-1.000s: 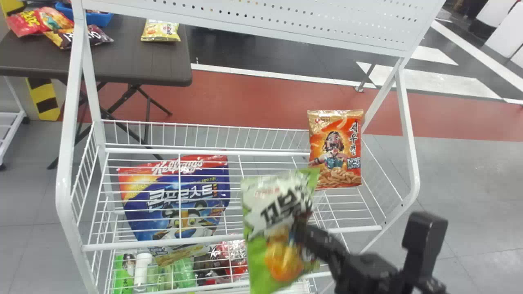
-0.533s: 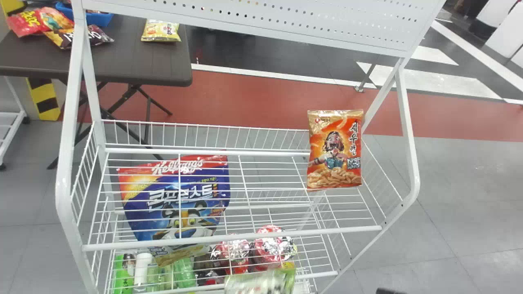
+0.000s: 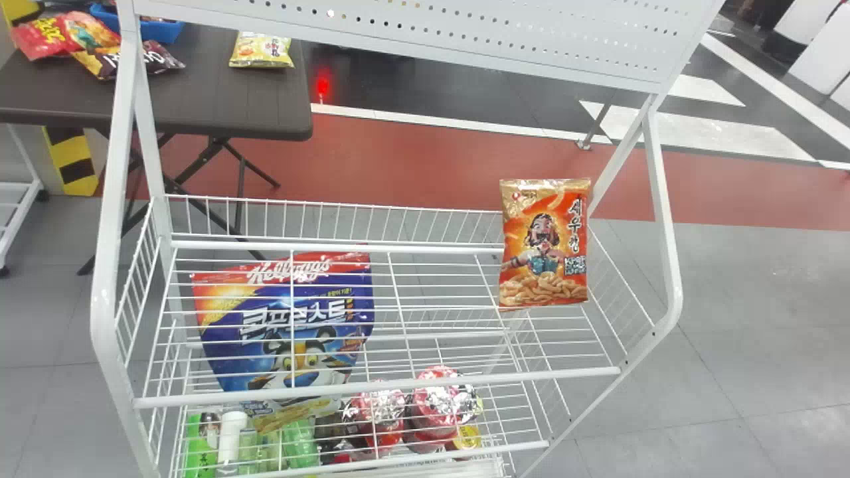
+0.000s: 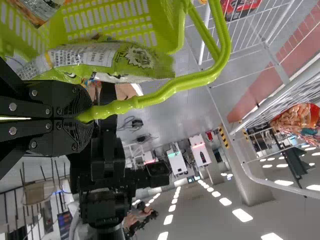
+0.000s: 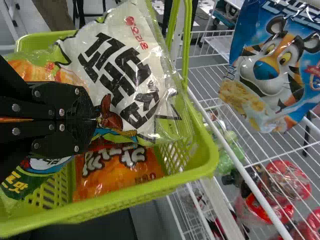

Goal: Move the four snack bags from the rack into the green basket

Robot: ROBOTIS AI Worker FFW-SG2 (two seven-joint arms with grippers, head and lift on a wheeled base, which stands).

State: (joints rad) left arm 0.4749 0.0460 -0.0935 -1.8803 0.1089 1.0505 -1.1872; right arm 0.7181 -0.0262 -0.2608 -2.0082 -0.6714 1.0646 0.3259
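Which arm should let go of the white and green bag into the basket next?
Right, probably: the right tool grips the bag over the basket, while the left tool holds the handle.

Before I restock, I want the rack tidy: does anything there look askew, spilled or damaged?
The blue cereal bag sits askew in the rack, its top edge slanting. I see no spill or tear.

We've got "Kellogg's" on the blue bag [image 3: 285, 325]; "새우깡" on the orange bag [image 3: 544, 245]. We can spot "꼬북칩" on the white-and-green bag [image 5: 125, 70].
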